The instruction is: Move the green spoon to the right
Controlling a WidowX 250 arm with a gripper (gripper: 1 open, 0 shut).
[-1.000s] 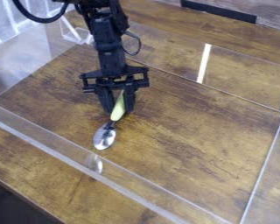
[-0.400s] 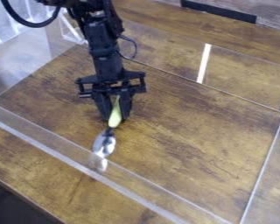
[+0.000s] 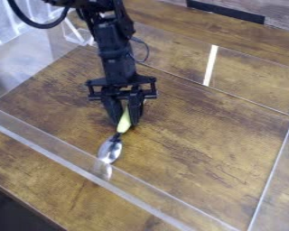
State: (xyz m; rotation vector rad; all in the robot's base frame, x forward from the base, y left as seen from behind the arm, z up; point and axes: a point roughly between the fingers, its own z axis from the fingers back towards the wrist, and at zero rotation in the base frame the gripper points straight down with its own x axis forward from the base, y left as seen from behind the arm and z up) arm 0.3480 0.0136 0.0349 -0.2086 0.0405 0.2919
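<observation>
The green spoon [image 3: 119, 132] has a yellow-green handle and a shiny silver bowl [image 3: 109, 150] that rests near the front acrylic wall. My gripper [image 3: 124, 110] points down over the wooden table, shut on the spoon's handle, with a black finger on each side. The upper end of the handle is hidden between the fingers. The spoon slants from the gripper down toward the lower left.
A clear acrylic wall [image 3: 135, 185] runs along the front edge of the wooden table [image 3: 213, 126], and another stands on the right side [image 3: 280, 167]. The black arm [image 3: 108, 41] rises from the gripper toward the top left.
The gripper has shifted slightly and rolled about its pointing axis, and the spoon has swung with it, its bowl ending a little to the right.
</observation>
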